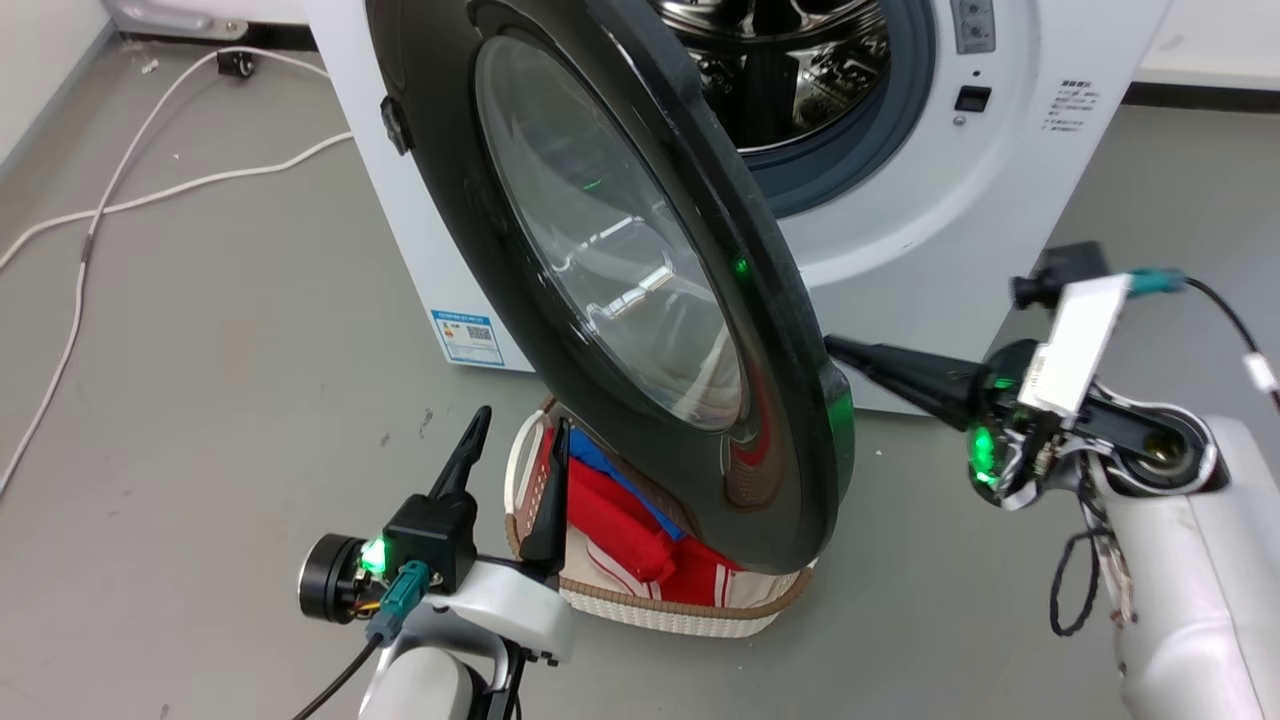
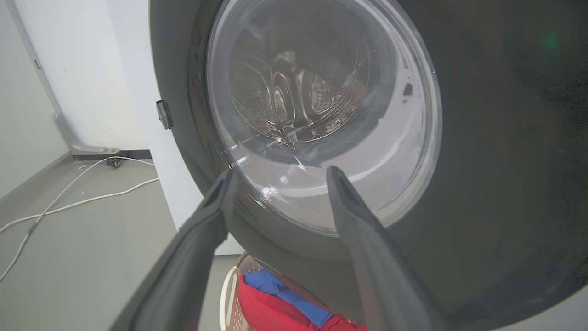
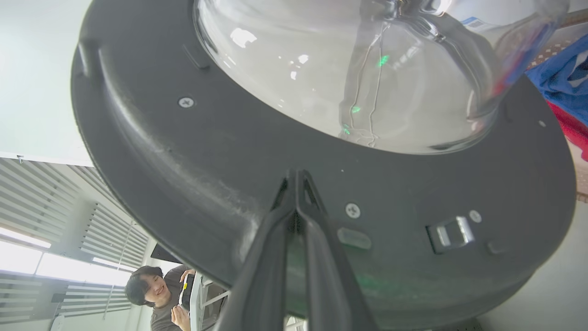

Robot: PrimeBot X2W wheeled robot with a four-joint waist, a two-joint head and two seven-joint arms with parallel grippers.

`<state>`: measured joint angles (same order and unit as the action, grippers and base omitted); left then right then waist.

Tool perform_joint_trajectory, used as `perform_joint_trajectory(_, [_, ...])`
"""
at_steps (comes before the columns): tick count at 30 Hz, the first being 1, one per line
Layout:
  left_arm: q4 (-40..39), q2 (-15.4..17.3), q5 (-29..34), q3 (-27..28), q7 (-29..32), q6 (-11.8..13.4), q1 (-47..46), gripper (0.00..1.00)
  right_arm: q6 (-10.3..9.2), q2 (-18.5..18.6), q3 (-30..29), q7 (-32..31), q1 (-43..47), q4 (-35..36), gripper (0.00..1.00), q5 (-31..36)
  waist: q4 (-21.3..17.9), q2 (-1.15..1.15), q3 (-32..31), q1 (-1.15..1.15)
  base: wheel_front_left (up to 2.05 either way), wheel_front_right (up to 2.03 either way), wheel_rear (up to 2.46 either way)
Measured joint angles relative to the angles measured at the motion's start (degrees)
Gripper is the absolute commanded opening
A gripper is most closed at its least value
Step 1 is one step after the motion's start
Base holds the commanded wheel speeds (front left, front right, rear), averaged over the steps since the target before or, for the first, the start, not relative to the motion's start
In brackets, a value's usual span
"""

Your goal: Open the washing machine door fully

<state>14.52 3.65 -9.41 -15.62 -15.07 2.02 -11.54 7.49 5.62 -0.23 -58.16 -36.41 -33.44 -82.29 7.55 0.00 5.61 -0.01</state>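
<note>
The washing machine stands at the back with its steel drum exposed. The washing machine door is swung partway out, hinged on the left, its glass facing me. My right gripper is shut with nothing between its fingers, its tip against the inner side of the door's free edge. In the right wrist view the shut right gripper touches the dark inner frame of the door, beside the latch. My left gripper is open below the door's outer face. In the left wrist view the left gripper is spread before the door.
A white woven laundry basket with red and blue clothes sits on the floor under the door's lower edge. White cables trail over the grey floor at the left. A person is seen past the door in the right wrist view.
</note>
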Motion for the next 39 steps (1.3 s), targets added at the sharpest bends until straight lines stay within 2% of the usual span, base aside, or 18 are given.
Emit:
perform_joint_trajectory(6, [0.56,-0.01,-0.36,0.44,0.00,-0.02,1.42,1.00,0.00,-0.14,-5.11,10.23,7.58,7.65,0.00,1.77,-1.06,0.00,-1.71,0.00,0.00,0.00,0.00])
perform_joint_trajectory(20, [1.42,0.73,-1.46,2.31,0.00,0.20,4.58,1.00,0.00,-1.44,-12.26,26.73,32.15,25.80,0.00,9.07,-5.03,0.00,-5.51,0.00,0.00,0.00,0.00])
perform_joint_trajectory(21, [1.36,0.74,-1.57,2.61,0.00,0.32,4.81,1.00,0.00,-1.58,-12.25,27.75,33.53,26.83,0.08,9.75,-5.26,0.00,-5.65,0.00,0.00,0.00,0.00])
perform_joint_trajectory(22, [1.31,0.73,-1.85,2.92,0.00,0.57,5.08,1.00,0.00,-1.76,-12.16,28.73,34.81,27.81,0.44,10.05,-5.52,0.00,-5.80,0.00,0.00,0.00,0.00])
perform_joint_trajectory(23, [1.26,0.73,-1.97,3.09,0.00,0.59,5.37,1.00,0.00,-1.91,-11.98,29.98,36.10,28.74,0.91,11.01,-5.73,0.00,-5.96,0.00,0.00,0.00,0.00])
perform_joint_trajectory(24, [1.22,0.70,-1.98,3.19,0.00,0.79,5.68,1.00,0.00,-2.07,-11.67,31.17,37.28,29.65,1.00,12.15,-5.92,0.00,-6.11,0.00,0.00,0.00,0.00])
perform_joint_trajectory(28, [1.01,0.59,-2.43,3.61,0.00,1.20,6.60,1.00,0.00,-2.38,-10.34,35.90,40.75,33.44,1.00,14.73,-6.48,0.00,-6.61,0.00,0.00,0.00,0.00])
perform_joint_trajectory(31, [0.97,0.54,-2.53,3.88,0.00,1.26,7.06,1.00,0.00,-2.47,-9.24,40.75,42.30,36.59,1.00,20.75,-6.82,0.00,-6.90,0.00,0.00,0.00,0.00])
perform_joint_trajectory(35, [0.76,0.56,-2.56,4.30,0.00,1.44,7.42,1.00,0.00,0.00,-8.39,49.46,42.89,39.87,1.00,36.79,-7.14,0.00,-7.12,0.00,0.00,0.00,0.00])
perform_joint_trajectory(39, [0.86,1.02,-2.52,4.59,0.00,1.44,7.45,1.00,0.00,1.19,-7.50,54.22,43.48,41.14,1.00,49.54,-7.27,0.00,-7.29,0.01,0.00,0.00,0.00])
